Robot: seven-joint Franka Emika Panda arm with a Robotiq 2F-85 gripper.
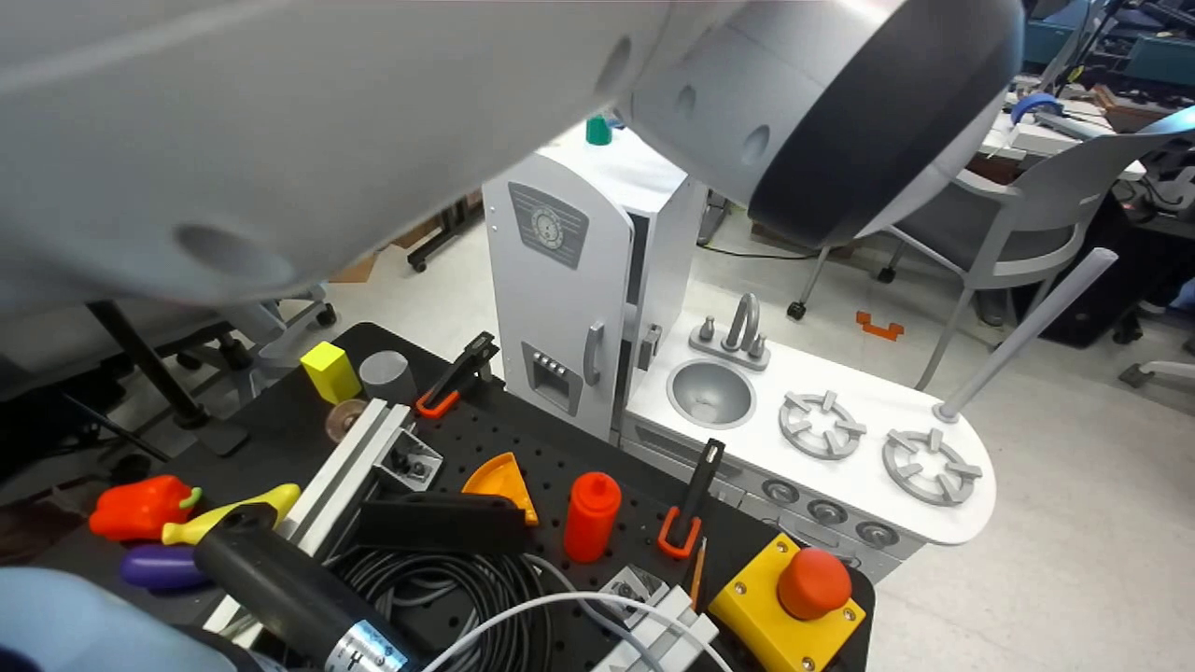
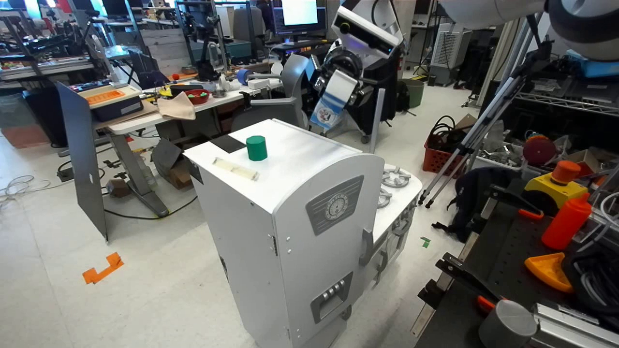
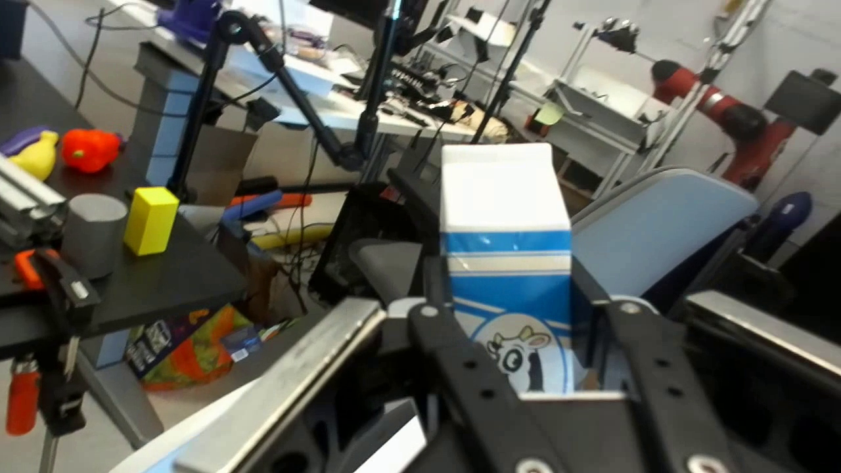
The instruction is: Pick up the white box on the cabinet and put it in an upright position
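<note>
Pale floor (image 2: 159, 285) surrounds a cabinet (image 2: 297, 261) topped by a green cylinder (image 2: 257, 148). Farther right, the end effector (image 3: 509, 289) grips the tilted white box (image 2: 334, 98).

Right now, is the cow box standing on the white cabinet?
No, the gripper holds the cow box in the air, clear of the cabinet.

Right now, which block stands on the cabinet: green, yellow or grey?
The green block, on the cabinet; the yellow block and round grey block stand on the black table.

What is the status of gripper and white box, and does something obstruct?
Gripper holds white box. Box in the air, tilted. Green block on cabinet, possibly in the way.
</note>
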